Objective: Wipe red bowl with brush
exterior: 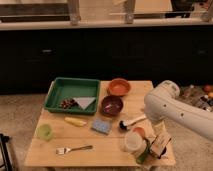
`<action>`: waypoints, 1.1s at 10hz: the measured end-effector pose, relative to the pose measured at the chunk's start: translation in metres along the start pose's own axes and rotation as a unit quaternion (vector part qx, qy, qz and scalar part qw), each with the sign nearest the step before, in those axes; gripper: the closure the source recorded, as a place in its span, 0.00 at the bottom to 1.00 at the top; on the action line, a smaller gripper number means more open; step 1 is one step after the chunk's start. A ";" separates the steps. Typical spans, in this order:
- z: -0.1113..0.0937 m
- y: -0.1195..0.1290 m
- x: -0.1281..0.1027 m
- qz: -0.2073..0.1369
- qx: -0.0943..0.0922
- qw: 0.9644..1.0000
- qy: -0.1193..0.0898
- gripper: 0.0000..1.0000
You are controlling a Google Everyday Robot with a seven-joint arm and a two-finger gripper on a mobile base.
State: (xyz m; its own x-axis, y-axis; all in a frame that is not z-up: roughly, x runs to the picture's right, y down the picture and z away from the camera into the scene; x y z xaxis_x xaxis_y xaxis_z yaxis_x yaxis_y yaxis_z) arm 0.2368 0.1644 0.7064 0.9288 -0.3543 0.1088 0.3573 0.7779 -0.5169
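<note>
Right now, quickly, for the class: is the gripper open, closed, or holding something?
Gripper: well above the table's front right corner, near the brush; open or closed cannot be told.

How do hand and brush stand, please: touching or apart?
Apart. In the camera view the handle of the brush runs behind the arm; the hand, well above the front right table corner, is half-hidden.

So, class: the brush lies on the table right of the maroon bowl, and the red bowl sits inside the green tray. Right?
Not quite. The camera view shows the red bowl on the table, right of the tray and behind the maroon bowl, not inside it. The brush does lie right of the maroon bowl. The gripper seems to hang well above the table's front right corner.
</note>
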 end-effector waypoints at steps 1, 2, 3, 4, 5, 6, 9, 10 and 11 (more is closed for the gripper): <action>-0.015 -0.004 0.001 -0.005 0.009 1.000 0.001 0.20; -0.035 -0.009 0.002 -0.013 0.016 1.000 0.003 0.20; -0.050 -0.013 0.003 -0.022 0.021 1.000 0.002 0.20; -0.062 -0.016 0.005 -0.036 0.026 0.999 -0.004 0.20; -0.067 -0.018 0.007 -0.047 0.030 0.998 -0.014 0.20; -0.066 -0.020 0.009 -0.059 0.034 0.997 -0.024 0.20; -0.040 -0.035 0.010 -0.111 0.057 0.989 -0.075 0.20; -0.030 -0.040 0.007 -0.124 0.060 0.986 -0.089 0.20; -0.019 -0.047 0.002 -0.138 0.059 0.983 -0.105 0.20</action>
State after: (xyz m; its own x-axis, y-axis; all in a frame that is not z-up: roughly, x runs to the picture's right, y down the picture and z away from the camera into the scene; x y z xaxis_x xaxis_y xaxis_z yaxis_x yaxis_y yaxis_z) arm 0.2198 0.1174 0.7152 0.7907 -0.4541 0.4107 0.5953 0.7268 -0.3425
